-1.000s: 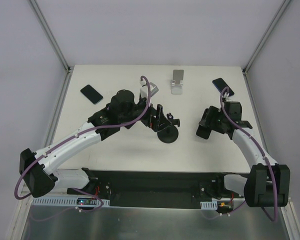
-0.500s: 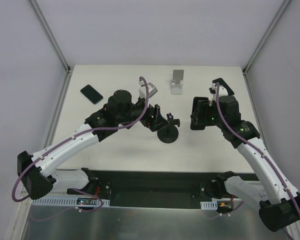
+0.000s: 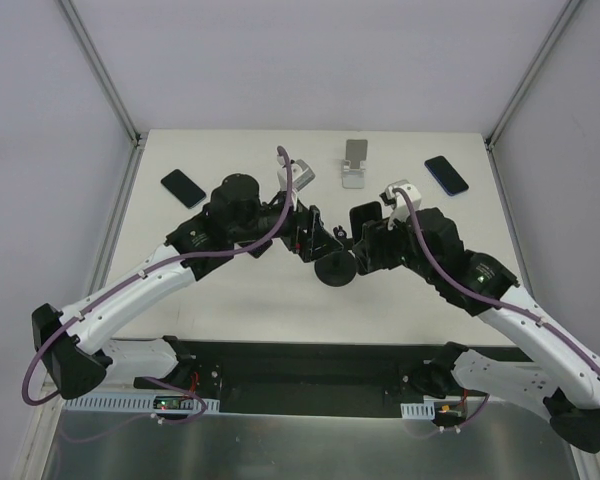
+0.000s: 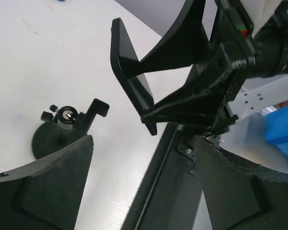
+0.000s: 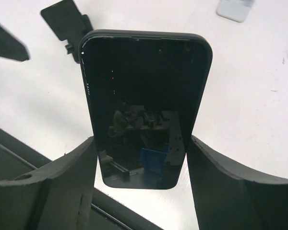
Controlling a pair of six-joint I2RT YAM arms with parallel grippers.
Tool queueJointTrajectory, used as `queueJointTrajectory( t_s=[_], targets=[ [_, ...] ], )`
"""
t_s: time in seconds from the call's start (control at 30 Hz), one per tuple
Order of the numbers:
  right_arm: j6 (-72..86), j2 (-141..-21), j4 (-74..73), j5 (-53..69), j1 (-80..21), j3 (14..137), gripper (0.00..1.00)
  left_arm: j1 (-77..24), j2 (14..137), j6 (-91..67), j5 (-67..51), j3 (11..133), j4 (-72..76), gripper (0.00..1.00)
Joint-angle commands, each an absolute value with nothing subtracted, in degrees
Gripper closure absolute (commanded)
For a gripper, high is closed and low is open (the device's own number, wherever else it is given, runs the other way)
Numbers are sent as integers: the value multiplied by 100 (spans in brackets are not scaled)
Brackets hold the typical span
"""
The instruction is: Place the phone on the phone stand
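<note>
A black phone [image 5: 144, 100] stands upright between the fingers of my right gripper [image 5: 141, 143], which is shut on its lower edges. In the top view that gripper [image 3: 366, 238] hangs over the table's middle, just right of the black phone stand [image 3: 335, 270] with its round base. From the left wrist view, the held phone [image 4: 130, 81] hangs above and to the right of the stand [image 4: 62, 132]. My left gripper [image 4: 144, 141] is open with nothing between its fingers. It hovers just left of the stand's bracket [image 3: 315, 235].
A dark phone [image 3: 183, 187] lies at the back left, and a blue phone [image 3: 446, 174] at the back right. A silver stand [image 3: 356, 163] sits at the back centre. The arms' base rail [image 3: 310, 375] runs along the near edge.
My right arm has swung left from the right side to the middle, carrying the phone up to the black stand. My left gripper has stayed by the stand.
</note>
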State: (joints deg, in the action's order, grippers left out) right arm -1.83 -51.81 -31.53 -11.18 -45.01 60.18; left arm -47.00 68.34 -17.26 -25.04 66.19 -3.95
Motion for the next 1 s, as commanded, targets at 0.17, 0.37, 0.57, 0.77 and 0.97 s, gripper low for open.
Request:
queueJointTrajectory(
  t_s=[0.17, 0.37, 0.57, 0.77, 0.97],
  targets=[
    [-466, -5194, -2136, -1511, -5202, 6047, 99, -3982, 7567, -3216, -4068, 7172, 17, 32],
    [-510, -5387, -1943, -1582, -5414, 6117, 99, -3929, 7532, -3393, -4324, 6891, 615, 32],
    [-361, -5581, -1636, -1477, -5502, 6038, 99, -3929, 7532, -3270, -4307, 6768, 580, 50],
    [-308, -5678, -1521, -1556, -5642, 6038, 99, -3937, 7620, -3243, -4245, 6820, 448, 60],
    [-246, -5660, -1529, -1556, -5687, 6029, 99, -3946, 7524, -3015, -4140, 6794, 431, 91]
  ],
)
